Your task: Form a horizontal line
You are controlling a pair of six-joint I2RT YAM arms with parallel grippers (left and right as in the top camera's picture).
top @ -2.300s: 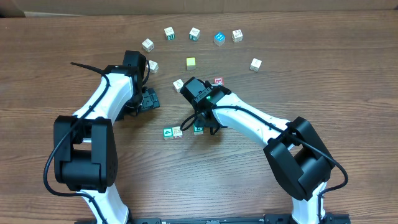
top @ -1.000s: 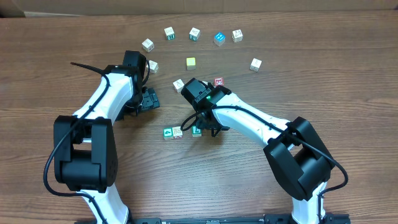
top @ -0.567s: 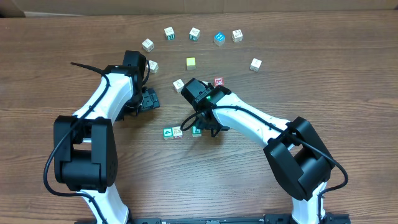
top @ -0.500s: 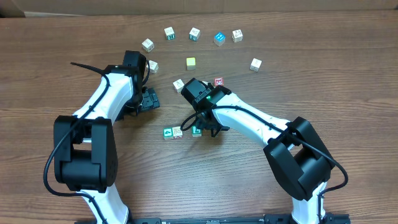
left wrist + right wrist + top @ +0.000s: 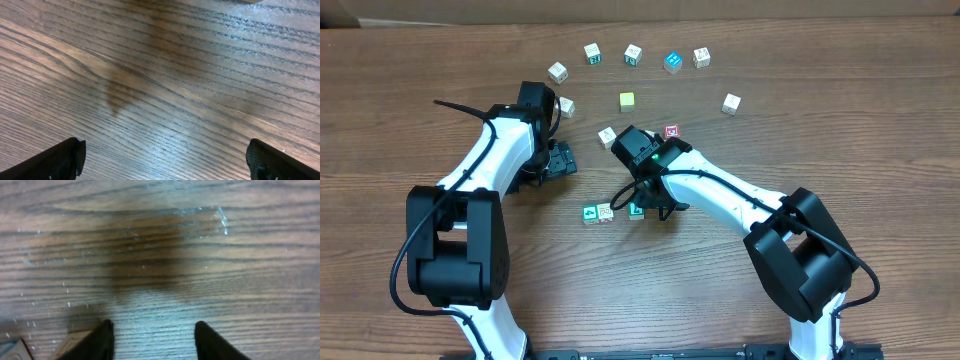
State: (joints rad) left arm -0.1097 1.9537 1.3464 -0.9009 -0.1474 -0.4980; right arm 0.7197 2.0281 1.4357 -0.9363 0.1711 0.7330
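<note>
A short row lies at mid-table: a green cube (image 5: 589, 213), a white cube with red print (image 5: 606, 212) touching it, and a second green cube (image 5: 636, 209) a small gap to the right. The red-faced cube (image 5: 671, 131) sits apart, farther back. My right gripper (image 5: 650, 207) hovers low at the second green cube. In the right wrist view it (image 5: 155, 340) is open with only bare wood between the fingers, and a wooden cube side (image 5: 70, 339) shows left of the left finger. My left gripper (image 5: 560, 160) is wide open over bare wood in its wrist view (image 5: 165, 160).
Loose cubes stand along the back: white ones (image 5: 557, 71), (image 5: 592, 52), (image 5: 633, 53), (image 5: 701, 57), (image 5: 731, 102), a blue one (image 5: 673, 61) and a plain yellow one (image 5: 627, 101). Two more white cubes (image 5: 566, 106), (image 5: 607, 136) lie near the arms.
Since the earliest frame the second green cube has slid slightly left toward the white cube, with the right gripper. Nothing visibly moves in the last second. The left arm is still.
</note>
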